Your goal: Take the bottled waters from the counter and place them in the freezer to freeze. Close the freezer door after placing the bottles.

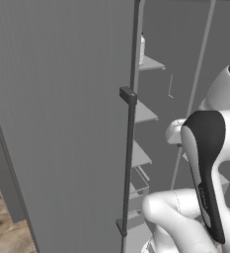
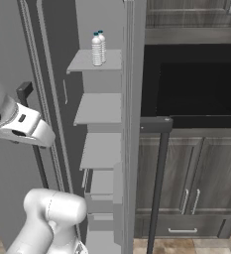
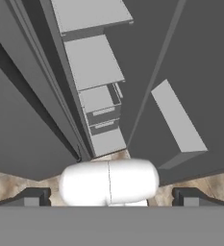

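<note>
Both bottled waters [image 2: 98, 48] stand upright side by side on the top shelf [image 2: 87, 62] inside the freezer [image 2: 99, 149]. From the left base view one of them [image 1: 142, 49] peeks out behind the door edge. The freezer door [image 1: 62, 123] stands wide open, its long bar handle [image 1: 130, 148] on the outer face. My gripper [image 3: 111, 198] is open and holds nothing. It points down in front of the open compartment, with the lower shelves [image 3: 92, 62] beyond its fingertips [image 3: 34, 197]. The counter is out of view.
A black built-in microwave [image 2: 196, 84] sits right of the fridge, over dark wood cabinets [image 2: 186, 188]. The neighbouring door's handle [image 2: 157, 188] juts out beside the freezer opening. That door's panel [image 3: 178, 120] lies to the right in the hand view. Wood floor [image 1: 3, 227] shows at lower left.
</note>
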Available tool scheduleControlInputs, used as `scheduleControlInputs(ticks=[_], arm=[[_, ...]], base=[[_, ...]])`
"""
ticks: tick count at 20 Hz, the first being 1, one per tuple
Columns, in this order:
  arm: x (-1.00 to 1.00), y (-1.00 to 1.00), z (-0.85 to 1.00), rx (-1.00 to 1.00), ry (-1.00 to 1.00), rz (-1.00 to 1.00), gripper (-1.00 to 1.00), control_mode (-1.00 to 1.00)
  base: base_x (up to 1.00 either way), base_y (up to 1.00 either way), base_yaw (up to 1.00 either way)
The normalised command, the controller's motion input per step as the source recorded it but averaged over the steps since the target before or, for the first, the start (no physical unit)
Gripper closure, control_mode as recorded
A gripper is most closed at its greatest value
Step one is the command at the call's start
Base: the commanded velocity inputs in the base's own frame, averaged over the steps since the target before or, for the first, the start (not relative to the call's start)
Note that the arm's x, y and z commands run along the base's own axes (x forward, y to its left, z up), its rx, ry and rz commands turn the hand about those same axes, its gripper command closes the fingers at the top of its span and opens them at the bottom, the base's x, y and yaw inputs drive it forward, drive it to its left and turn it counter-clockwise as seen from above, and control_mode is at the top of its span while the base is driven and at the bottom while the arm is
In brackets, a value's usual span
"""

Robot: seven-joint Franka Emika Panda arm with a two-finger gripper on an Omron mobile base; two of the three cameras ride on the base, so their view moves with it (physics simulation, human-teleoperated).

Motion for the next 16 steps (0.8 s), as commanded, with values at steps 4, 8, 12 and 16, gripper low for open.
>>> scheduleControlInputs(ticks=[4,8,12,16], arm=[[0.0,-0.07,-0.21,0.0,0.08,0.0,-1.0,-1.0],[0.0,0.0,-0.01,0.0,0.0,0.0,-1.0,-1.0],[0.0,0.0,0.0,0.0,0.0,0.0,-1.0,-1.0],[0.0,0.0,0.0,0.0,0.0,0.0,-1.0,1.0]], base=[[0.0,0.0,0.0],[0.0,0.0,0.0],[0.0,0.0,0.0],[-0.01,0.0,0.0]])
